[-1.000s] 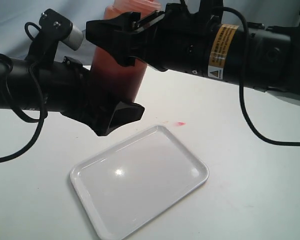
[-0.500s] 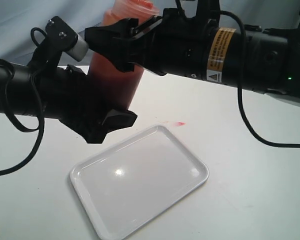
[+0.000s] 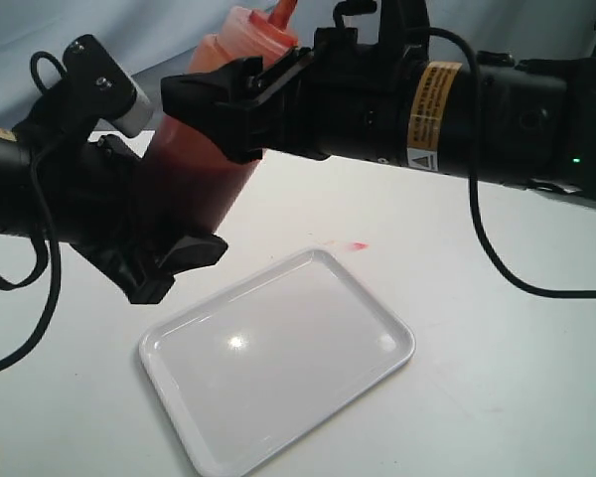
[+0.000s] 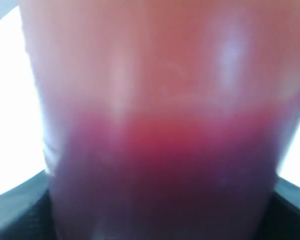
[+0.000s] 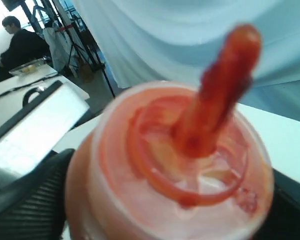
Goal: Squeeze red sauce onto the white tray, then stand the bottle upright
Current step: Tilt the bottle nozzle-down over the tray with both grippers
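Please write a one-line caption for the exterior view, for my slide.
Left hand and right hand hold the tilted bottle near the clean white tray.

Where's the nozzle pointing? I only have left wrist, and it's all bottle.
Observer: Up. The exterior view shows the bottle leaning, with the nozzle at the top.
Operator: Any sauce on the tray?
Observer: None visible. The tray looks clean.
Operator: Any spills?
Observer: One small red spot on the table, just past the tray's far corner.
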Robot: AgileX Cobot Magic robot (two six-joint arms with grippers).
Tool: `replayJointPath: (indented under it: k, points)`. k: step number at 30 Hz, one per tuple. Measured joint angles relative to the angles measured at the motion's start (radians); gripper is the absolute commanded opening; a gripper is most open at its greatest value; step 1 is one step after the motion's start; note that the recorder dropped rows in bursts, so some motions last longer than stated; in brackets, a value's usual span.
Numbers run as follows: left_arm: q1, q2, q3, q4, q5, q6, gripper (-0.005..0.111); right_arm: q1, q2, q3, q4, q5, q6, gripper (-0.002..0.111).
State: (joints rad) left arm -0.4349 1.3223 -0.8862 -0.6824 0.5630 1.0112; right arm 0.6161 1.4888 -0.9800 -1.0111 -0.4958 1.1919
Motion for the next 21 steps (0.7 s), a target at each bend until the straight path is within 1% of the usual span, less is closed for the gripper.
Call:
replayJointPath:
  k: [5,11,21]
  points:
    - [0.004,-0.004,0.002,0.089,0.011,-0.067,0.000,-0.002,-0.007,0.000,-0.120,0.017,0.013,0.078]
    - [0.004,-0.004,0.004,0.152,0.028,-0.087,0.000,-0.002,-0.009,0.005,-0.229,0.027,0.074,0.078]
    - [0.004,-0.004,0.012,0.236,0.071,-0.086,0.000,-0.002,-0.016,0.078,-0.281,0.047,0.097,0.078]
